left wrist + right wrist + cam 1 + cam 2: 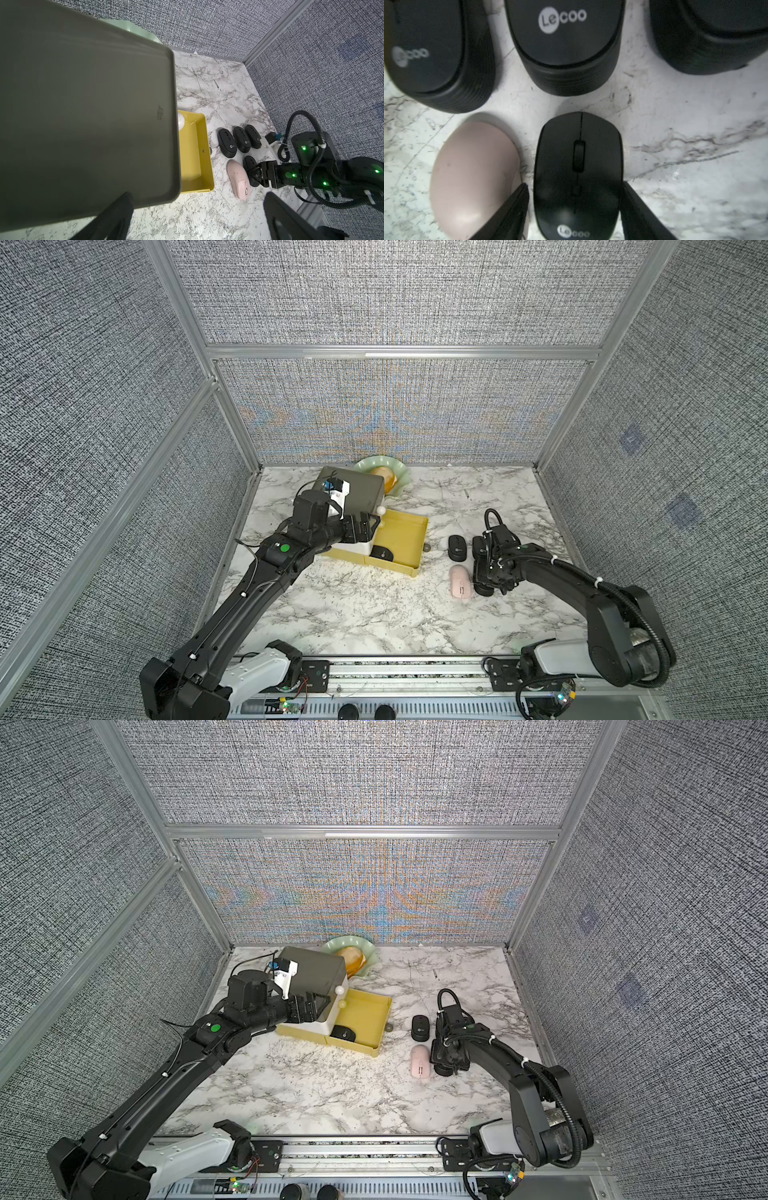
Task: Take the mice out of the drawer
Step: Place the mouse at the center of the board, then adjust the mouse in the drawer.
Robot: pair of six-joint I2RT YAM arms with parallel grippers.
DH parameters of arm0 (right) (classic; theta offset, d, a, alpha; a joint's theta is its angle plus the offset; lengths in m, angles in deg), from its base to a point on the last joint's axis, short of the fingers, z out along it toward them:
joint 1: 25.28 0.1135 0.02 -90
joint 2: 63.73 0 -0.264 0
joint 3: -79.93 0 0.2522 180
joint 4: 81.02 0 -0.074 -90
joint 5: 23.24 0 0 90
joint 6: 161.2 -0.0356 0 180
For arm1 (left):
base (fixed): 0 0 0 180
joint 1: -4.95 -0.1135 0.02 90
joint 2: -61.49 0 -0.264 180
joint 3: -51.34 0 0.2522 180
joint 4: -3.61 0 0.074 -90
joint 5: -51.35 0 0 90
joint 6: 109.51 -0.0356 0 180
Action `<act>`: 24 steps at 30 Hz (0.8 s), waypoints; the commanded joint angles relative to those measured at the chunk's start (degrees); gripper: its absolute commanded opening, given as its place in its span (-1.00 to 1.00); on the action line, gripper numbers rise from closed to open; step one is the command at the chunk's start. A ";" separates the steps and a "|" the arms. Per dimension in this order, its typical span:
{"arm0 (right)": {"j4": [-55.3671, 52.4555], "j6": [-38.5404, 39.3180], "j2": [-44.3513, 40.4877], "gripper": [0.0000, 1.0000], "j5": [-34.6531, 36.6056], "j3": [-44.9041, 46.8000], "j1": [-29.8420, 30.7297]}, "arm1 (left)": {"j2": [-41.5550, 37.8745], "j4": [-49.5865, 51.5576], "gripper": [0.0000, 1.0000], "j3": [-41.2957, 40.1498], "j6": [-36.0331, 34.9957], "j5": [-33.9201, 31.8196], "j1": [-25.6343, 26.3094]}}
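The yellow drawer [420, 545] [384, 1025] stands pulled out of a small grey-topped cabinet [361, 489]. One black mouse [381, 553] [344, 1033] lies in its near corner. Three black mice [241, 139] sit in a row on the marble to the drawer's right. In front of them lie a pink mouse [460, 580] [475, 170] and another black mouse [578, 176]. My right gripper [574, 186] [484, 587] is down over that black mouse, its fingers flanking it, with a thin gap on the pink mouse's side. My left gripper [197, 218] [368, 529] is wide open at the cabinet's side, holding nothing.
A green plate [405, 481] with food stands behind the cabinet at the back wall. A white and a yellow round knob [381, 510] stick out of the cabinet front above the drawer. Fabric walls enclose the table on three sides.
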 commanded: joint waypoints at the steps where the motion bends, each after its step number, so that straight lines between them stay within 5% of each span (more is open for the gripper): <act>1: -3.17 0.34 -1.66 0.36 0.88 -1.80 0.05 | 0.02 -0.32 0.99 1.00 -0.98 -0.99 0.02; 6: -8.18 3.23 -3.90 0.36 2.84 -7.70 0.27 | -0.17 2.00 0.99 3.49 -2.89 -5.18 -0.20; 11: -5.04 8.66 -1.11 0.37 -2.67 -18.64 6.32 | 0.39 5.45 0.99 5.80 -4.04 -10.31 -1.50; 19: 1.07 20.53 15.99 0.37 -8.59 -34.01 19.84 | -2.81 3.62 0.99 0.28 0.20 -10.26 -7.26; 24: 8.95 24.14 23.10 0.38 -15.40 -36.08 22.76 | -4.54 3.48 0.97 -2.34 2.22 -11.40 -9.28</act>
